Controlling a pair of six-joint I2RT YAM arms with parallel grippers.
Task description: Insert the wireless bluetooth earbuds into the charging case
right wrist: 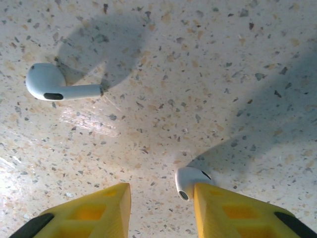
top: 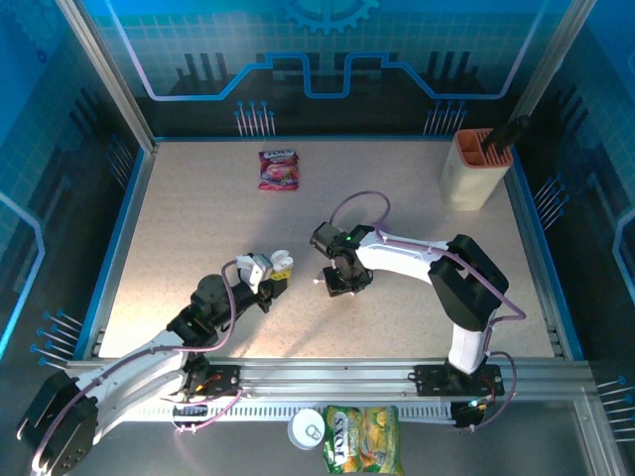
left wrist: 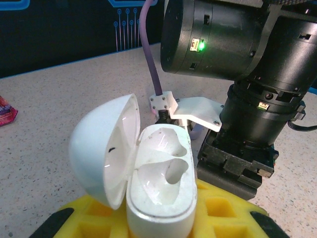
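My left gripper (left wrist: 158,220) is shut on the white charging case (left wrist: 161,193), held upright between its yellow fingers (left wrist: 223,210). The case's lid (left wrist: 101,148) stands open to the left and both wells are empty. In the top view the case (top: 266,266) sits left of centre. My right gripper (right wrist: 162,198) points down at the table (right wrist: 208,74) with its jaws open. One white earbud (right wrist: 188,179) lies on the table against the inner edge of its right finger (right wrist: 233,210). Another white earbud (right wrist: 49,84) lies further off at the upper left.
The right arm's wrist (left wrist: 233,59) hangs just to the right of the case. A pink snack packet (top: 279,169) lies at the table's back, and an orange-and-cream holder (top: 476,169) stands at the back right. A green chips bag (top: 362,438) and a can (top: 308,428) sit beyond the front rail.
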